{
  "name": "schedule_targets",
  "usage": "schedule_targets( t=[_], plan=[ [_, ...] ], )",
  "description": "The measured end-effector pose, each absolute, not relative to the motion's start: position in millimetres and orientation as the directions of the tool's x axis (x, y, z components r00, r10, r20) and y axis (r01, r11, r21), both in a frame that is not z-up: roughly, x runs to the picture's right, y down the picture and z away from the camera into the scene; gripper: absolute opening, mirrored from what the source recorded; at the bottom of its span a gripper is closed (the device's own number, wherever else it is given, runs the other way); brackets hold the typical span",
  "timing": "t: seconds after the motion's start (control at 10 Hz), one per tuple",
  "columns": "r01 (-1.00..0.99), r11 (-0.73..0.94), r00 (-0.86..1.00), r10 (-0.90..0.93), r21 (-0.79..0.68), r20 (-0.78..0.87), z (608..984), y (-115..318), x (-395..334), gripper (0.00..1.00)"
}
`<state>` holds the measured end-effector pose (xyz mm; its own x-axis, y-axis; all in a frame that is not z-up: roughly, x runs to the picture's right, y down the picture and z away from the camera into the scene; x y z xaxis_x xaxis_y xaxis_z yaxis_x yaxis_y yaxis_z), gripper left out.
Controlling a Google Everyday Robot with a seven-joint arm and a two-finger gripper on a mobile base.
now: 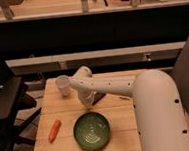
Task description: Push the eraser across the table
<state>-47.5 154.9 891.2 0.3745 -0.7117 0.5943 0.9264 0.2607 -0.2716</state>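
While the white arm reaches in from the lower right of the picture, its tool points straight down over a pale wooden surface. The tool sits near the middle of that surface, just behind the far rim of a green bowl. Whether the tool is released or clenched cannot be told from this view.

A small, dark, flat shape lies just beside the tool, on the picture's right and partly under the arm. This is most likely the eraser, though it is too small to be sure. Whether the tool is touching it cannot be told either.

A white cup stands upright near the far left corner, a little apart from the tool. An orange carrot lies near the left edge, beside the bowl but not touching it.

As a judgement, the task looks to be at an early stage. The tool is down at the level of the surface and right next to the eraser, so the approach seems done. The eraser lies around the middle rather than at an edge, so most of the push across appears not yet done. Bare wood lies to the right of the eraser, while the cup, bowl and carrot crowd the left and near sides.
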Motion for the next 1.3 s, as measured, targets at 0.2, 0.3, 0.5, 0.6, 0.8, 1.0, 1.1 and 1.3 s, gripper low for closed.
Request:
schedule_targets(
  t=[0.2, 0.3, 0.5, 0.6, 0.8, 1.0, 1.1, 1.3],
  plan=[
    [0.929, 0.252, 0.367, -0.714, -0.270, 0.597, 891.0, 156.0, -46.6, 0.02],
    [0.932, 0.245, 0.359, -0.716, -0.267, 0.599, 891.2, 156.1, -47.7, 0.02],
    [0.941, 0.227, 0.337, -0.719, -0.252, 0.608, 891.4, 157.1, -51.8, 0.02],
    [0.943, 0.223, 0.330, -0.720, -0.247, 0.611, 892.2, 157.0, -53.2, 0.02],
    [0.946, 0.213, 0.320, -0.720, -0.244, 0.615, 893.9, 156.0, -52.5, 0.02],
    [0.953, 0.196, 0.301, -0.724, -0.233, 0.621, 895.2, 155.9, -54.3, 0.02],
    [0.954, 0.190, 0.295, -0.725, -0.230, 0.623, 895.8, 156.1, -54.4, 0.02],
    [0.960, 0.174, 0.276, -0.728, -0.221, 0.627, 897.1, 156.0, -58.8, 0.02]
  ],
)
